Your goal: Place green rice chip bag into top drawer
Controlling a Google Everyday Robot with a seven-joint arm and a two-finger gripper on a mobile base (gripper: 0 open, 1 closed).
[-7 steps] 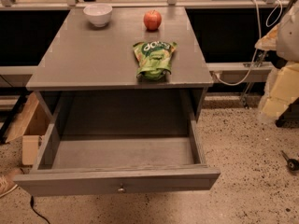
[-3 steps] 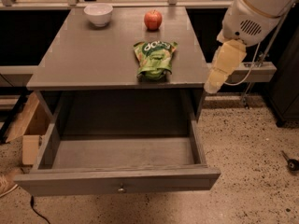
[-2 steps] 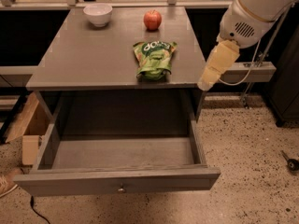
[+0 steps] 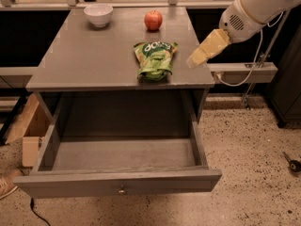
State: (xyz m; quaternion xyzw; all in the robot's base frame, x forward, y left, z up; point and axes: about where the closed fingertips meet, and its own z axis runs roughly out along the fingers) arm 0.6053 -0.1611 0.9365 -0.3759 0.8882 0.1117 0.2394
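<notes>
The green rice chip bag lies flat on the grey table top, near its front right edge. The top drawer is pulled wide open below it, with a small round knob on its front panel, and nothing lies inside. My gripper comes in from the upper right on a white arm, its cream-coloured fingers pointing down-left. Its tip hangs just right of the bag, over the table's right edge.
A red apple and a white bowl stand at the back of the table top. A cardboard box sits on the floor at the left. A white rail with cables runs to the right of the table.
The arm has swung in from the far right and the gripper has moved left and down, to just beside the bag. Bag, apple, bowl and drawer have not moved.
</notes>
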